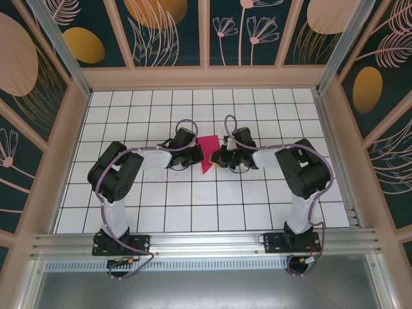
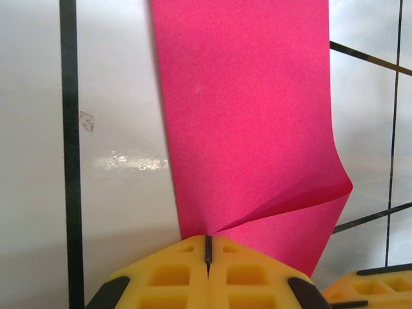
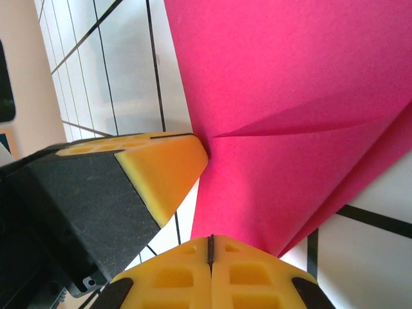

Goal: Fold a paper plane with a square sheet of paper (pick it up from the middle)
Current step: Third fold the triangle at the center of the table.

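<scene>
In the middle of the white tiled table (image 1: 193, 199) the two arms meet, and between them is the sheet of paper (image 1: 207, 152), bright magenta-pink and plain. The left gripper (image 2: 208, 252) is clenched on it. In the left wrist view its two yellow fingers (image 2: 167, 277) are pressed together with only a thin dark line between them, and the paper comes out exactly from this line. The right gripper (image 3: 210, 250) is also clenched on the sheet, with its yellow fingers pressed together in the same way on another part of the paper. The two grippers are very near to each other. In the right wrist view, a yellow finger of the left gripper has its tip right at the left edge of the paper. The sheet is not flat: from each pinch a soft fold goes out across it, and one part bends over the other. Seen from above, the paper becomes narrow to a point toward the near side of the table. It is darker at the far part and brighter at the near part. I cannot tell if any edge of it touches the table. Black grid lines (image 2: 70, 154) run beside the paper.
</scene>
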`<state>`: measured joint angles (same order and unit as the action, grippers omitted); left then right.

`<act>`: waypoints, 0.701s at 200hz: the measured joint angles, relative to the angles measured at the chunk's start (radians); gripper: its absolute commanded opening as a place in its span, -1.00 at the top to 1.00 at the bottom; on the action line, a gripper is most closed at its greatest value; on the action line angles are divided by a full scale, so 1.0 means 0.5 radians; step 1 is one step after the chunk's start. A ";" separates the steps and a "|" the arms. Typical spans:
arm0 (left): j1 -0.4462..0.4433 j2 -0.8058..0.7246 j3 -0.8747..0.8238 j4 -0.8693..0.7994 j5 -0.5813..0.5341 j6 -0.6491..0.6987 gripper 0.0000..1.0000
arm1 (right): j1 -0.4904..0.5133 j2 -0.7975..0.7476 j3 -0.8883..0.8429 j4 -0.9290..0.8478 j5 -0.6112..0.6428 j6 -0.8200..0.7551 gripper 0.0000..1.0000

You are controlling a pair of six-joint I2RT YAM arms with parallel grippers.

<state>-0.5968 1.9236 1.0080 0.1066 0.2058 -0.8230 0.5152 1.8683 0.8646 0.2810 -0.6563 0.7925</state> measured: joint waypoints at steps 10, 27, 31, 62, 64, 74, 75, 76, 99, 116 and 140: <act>-0.001 0.000 0.002 -0.005 -0.003 0.000 1.00 | 0.006 0.008 0.002 -0.001 0.001 -0.013 0.96; -0.002 0.000 0.005 -0.011 -0.011 0.000 1.00 | 0.009 0.046 0.016 -0.024 0.008 -0.029 0.97; -0.004 0.000 0.006 -0.013 -0.015 0.000 1.00 | 0.009 0.056 0.021 -0.034 0.012 -0.031 0.97; -0.012 0.000 0.015 -0.030 -0.045 0.014 1.00 | 0.009 0.089 0.038 -0.101 0.060 -0.060 0.98; -0.012 0.000 0.016 -0.032 -0.047 0.014 1.00 | 0.009 0.089 0.040 -0.104 0.060 -0.060 0.98; -0.014 0.000 0.021 -0.043 -0.051 0.017 1.00 | 0.008 0.089 0.047 -0.114 0.060 -0.062 0.98; -0.014 0.000 0.023 -0.043 -0.053 0.018 1.00 | 0.008 0.089 0.047 -0.115 0.060 -0.062 0.98; -0.014 0.000 0.024 -0.045 -0.053 0.019 1.00 | 0.008 0.089 0.047 -0.115 0.060 -0.063 0.98; -0.017 0.005 0.043 -0.075 -0.074 0.024 1.00 | 0.002 0.085 0.060 -0.127 0.066 -0.066 0.97; -0.017 0.008 0.052 -0.086 -0.083 0.034 1.00 | -0.018 0.063 0.070 -0.159 0.079 -0.074 0.96; -0.017 0.011 0.064 -0.102 -0.101 0.045 1.00 | -0.060 0.052 0.121 -0.195 0.101 -0.111 0.96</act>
<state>-0.6052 1.9293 1.0401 0.0555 0.1555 -0.8005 0.4850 1.8942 0.9249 0.1833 -0.6056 0.7372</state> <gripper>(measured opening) 0.058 0.061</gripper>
